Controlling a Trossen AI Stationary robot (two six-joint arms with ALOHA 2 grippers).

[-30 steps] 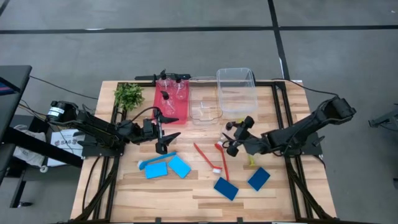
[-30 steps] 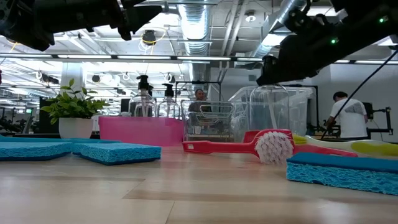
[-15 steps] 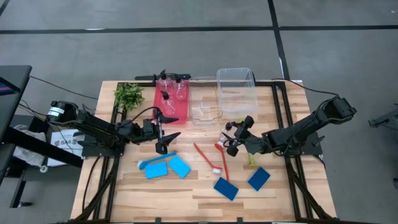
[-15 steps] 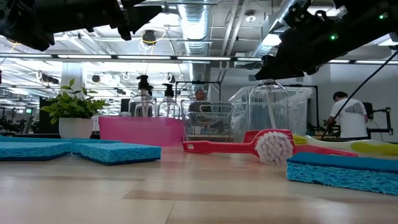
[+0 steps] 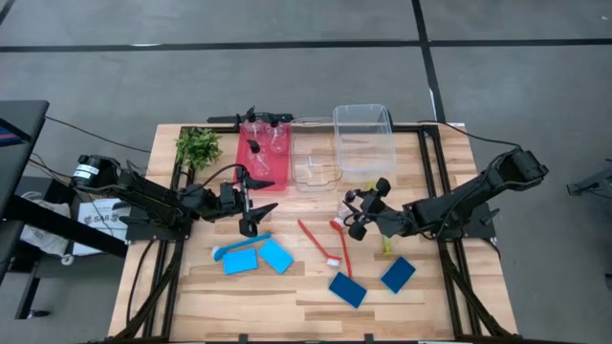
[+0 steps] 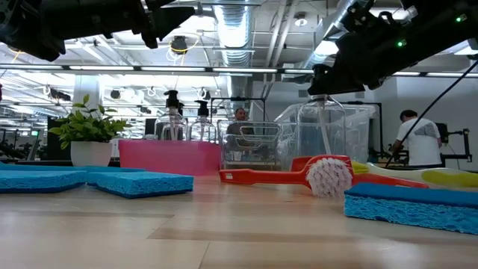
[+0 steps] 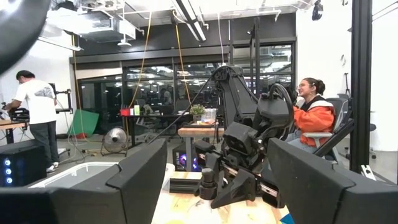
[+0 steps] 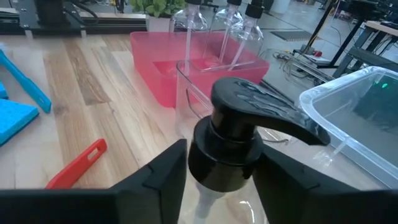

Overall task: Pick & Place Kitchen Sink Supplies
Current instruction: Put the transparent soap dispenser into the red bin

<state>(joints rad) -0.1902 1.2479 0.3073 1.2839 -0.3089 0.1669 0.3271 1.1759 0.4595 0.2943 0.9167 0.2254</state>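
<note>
Two dark, seemingly black, cabled arms

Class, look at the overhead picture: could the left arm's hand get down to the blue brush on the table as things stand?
Probably yes. The left hand hovers open and empty right above the blue brush, with bare table between them. The right hand, shut on a pump bottle, is well off to the side.

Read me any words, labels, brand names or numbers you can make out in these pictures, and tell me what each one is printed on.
None can be read for certain.
Dark lettering on the white box beside the table, under the left arm: too small to read.
The pump bottle held in the right claw shows no label.
The sponges and brushes carry no visible print.
</note>
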